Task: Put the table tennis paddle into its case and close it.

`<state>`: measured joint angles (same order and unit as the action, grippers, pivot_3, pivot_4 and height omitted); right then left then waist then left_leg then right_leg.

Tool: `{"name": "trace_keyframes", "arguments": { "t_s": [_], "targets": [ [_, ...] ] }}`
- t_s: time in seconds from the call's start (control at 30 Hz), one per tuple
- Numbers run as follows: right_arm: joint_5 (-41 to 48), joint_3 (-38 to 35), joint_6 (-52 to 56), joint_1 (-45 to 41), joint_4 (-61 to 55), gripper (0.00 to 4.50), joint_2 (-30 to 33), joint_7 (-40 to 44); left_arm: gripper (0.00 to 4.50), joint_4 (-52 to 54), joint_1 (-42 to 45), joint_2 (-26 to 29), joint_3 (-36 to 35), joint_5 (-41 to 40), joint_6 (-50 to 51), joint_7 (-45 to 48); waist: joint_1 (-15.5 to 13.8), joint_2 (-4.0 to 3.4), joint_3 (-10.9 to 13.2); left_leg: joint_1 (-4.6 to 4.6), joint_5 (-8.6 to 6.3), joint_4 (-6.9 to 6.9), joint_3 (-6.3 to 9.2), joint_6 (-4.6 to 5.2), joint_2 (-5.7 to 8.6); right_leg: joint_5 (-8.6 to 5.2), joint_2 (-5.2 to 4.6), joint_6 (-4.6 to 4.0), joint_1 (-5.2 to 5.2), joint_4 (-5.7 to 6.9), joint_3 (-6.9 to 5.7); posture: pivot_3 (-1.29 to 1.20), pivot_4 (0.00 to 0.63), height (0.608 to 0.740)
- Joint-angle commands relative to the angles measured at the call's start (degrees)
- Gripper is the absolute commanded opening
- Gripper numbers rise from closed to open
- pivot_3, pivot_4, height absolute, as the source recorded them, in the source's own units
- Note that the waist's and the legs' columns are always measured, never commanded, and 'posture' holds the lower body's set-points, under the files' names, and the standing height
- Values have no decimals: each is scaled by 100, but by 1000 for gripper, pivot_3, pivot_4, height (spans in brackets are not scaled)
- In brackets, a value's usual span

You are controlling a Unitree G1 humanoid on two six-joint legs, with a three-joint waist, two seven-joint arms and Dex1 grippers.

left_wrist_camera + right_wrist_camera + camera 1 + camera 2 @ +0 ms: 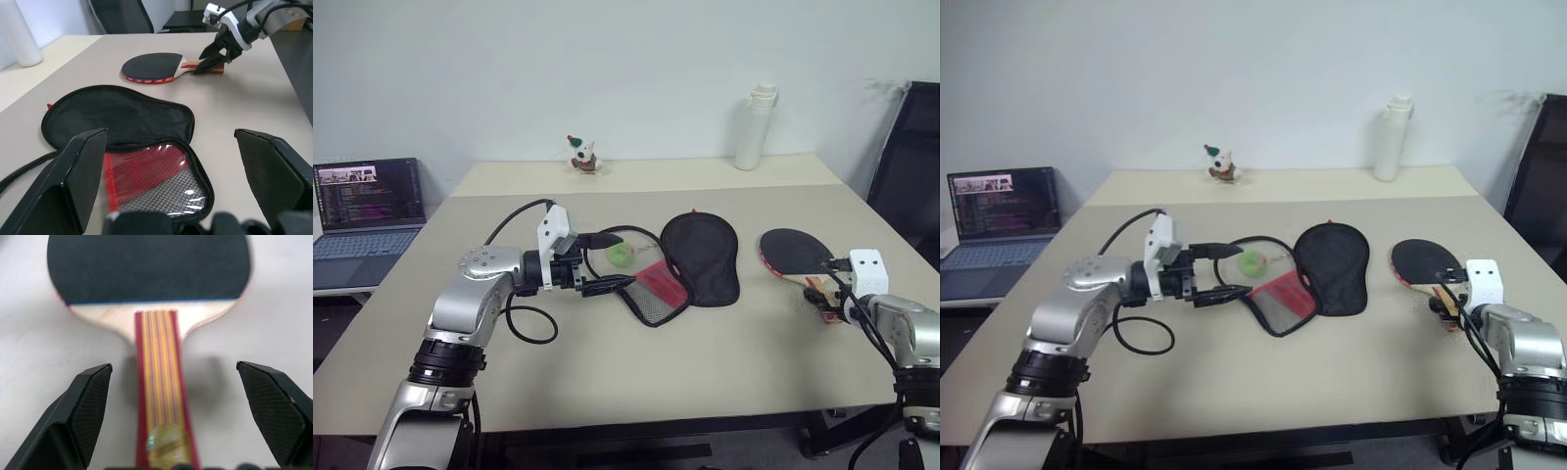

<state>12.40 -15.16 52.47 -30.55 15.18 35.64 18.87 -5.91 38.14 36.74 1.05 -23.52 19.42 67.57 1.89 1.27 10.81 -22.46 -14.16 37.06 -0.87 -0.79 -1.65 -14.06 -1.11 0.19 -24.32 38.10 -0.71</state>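
Paddle (146,269): matt rubber face, wood handle (striped); case (122,117): black cloth, mesh.

Beige table (607,362): open case (690,259), paddle (793,251), green ball (621,256), bottle (755,127).

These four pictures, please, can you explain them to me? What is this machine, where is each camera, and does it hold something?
It is a humanoid robot with two arms. Two pictures look down from its head; the other two come from cameras on its wrists. On the table lie an opened black case, a small green ball and a table tennis paddle. The left gripper is open beside the case. The right gripper is open with its fingers either side of the paddle's handle. Nothing is held yet.
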Motion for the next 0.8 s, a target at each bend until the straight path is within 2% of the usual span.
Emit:
{"name": "trace_keyframes", "arguments": {
  "t_s": [0.03, 0.37, 0.5, 0.73, 0.77, 0.8],
  "targets": [
    [-60, 74, -412, -336, 425, 4473, 8, 97, 4500, 61, 22, 78, -74, 6, -87, 57, 7, 1, 0, 1, 0, 0, -2, 0, 0, 1, 0, 2, 1, -1, 2, 0, 150, 740],
    [-364, 365, -1266, -1044, 2141, 4473, 24, 209, 4500, 239, -246, 260, -172, 5, -22, 55, 15, 8, -5, 13, 0, 1, -12, 0, -1, 4, -1, 5, 11, -5, 11, 0, 150, 740],
    [-347, 329, -1318, -1123, 2309, 3597, 18, 154, 4500, 377, -431, 372, -252, -37, 38, -27, -5, 18, -11, 27, 0, 3, -10, 0, 0, 6, -4, 7, 25, -5, 10, 0, 150, 740],
    [-217, 89, -1320, -1273, 2256, 1320, 19, -75, 4500, 710, -881, 544, -461, -118, 149, -197, -13, 22, -13, 31, 0, 3, -14, -1, 0, 9, -9, 12, 28, -7, 15, 0, 150, 740],
    [-195, 70, -1304, -1296, 2205, 1106, 35, -87, 4500, 750, -923, 559, -485, -123, 160, -212, -14, 22, -13, 30, 0, 3, -14, -1, 0, 9, -11, 12, 28, -7, 14, 0, 150, 740],
    [-172, 49, -1282, -1328, 2116, 1090, 53, -99, 4500, 790, -966, 579, -516, -137, 181, -232, -15, 22, -13, 30, 0, 3, -14, -1, 0, 9, -11, 13, 27, -8, 14, 0, 150, 740]
  ]
}}
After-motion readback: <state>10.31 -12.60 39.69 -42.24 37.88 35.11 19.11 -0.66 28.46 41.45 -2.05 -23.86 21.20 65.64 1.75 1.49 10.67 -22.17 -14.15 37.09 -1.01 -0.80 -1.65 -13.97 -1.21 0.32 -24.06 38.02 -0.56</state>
